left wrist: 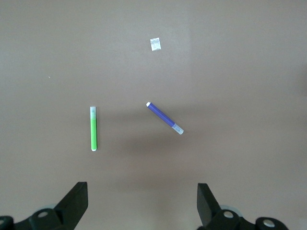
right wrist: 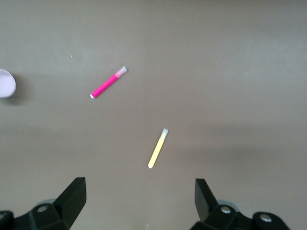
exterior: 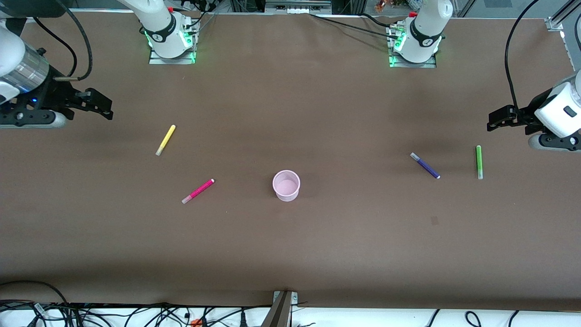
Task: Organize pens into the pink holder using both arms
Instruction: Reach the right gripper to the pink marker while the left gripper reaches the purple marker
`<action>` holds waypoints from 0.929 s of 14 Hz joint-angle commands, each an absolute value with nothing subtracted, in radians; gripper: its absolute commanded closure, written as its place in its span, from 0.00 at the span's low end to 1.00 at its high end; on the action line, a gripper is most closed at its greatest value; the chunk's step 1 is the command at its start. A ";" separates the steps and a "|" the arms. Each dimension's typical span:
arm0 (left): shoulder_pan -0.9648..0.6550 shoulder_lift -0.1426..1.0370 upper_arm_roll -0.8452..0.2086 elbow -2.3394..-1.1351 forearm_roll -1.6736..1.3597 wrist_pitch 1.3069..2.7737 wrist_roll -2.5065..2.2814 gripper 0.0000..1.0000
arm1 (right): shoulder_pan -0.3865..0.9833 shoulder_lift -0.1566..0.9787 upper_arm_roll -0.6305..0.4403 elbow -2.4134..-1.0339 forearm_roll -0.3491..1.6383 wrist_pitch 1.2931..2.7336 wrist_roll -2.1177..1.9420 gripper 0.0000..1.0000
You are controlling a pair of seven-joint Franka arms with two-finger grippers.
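The pink holder (exterior: 286,185) stands upright and empty at the table's middle; its edge shows in the right wrist view (right wrist: 5,83). The yellow pen (exterior: 165,140) (right wrist: 158,148) and magenta pen (exterior: 198,191) (right wrist: 108,83) lie toward the right arm's end. The purple pen (exterior: 425,165) (left wrist: 164,118) and green pen (exterior: 479,162) (left wrist: 93,128) lie toward the left arm's end. My right gripper (exterior: 105,106) (right wrist: 140,189) is open and empty, up over the table's right-arm end. My left gripper (exterior: 494,120) (left wrist: 142,191) is open and empty, up over the left-arm end, high above the table.
The two arm bases (exterior: 170,38) (exterior: 415,43) stand at the table's edge farthest from the front camera. A small square patch (exterior: 434,220) (left wrist: 155,44) lies on the brown table, nearer to the front camera than the purple pen. Cables and a metal bracket (exterior: 282,309) sit at the nearest edge.
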State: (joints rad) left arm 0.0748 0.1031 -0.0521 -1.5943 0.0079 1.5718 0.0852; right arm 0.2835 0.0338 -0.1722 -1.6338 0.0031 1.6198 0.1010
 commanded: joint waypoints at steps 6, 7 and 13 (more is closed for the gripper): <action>0.100 0.254 -0.044 -1.591 -0.008 1.575 0.080 0.00 | 0.304 0.260 -0.167 -1.644 0.111 1.718 0.539 0.00; 0.119 0.287 -0.044 -1.589 -0.008 1.588 0.069 0.00 | 0.302 0.312 -0.167 -1.644 0.176 1.762 0.602 0.00; 0.124 0.420 -0.054 -1.670 -0.041 1.843 -0.565 0.00 | 0.366 0.579 -0.164 -1.644 0.373 2.113 0.802 0.01</action>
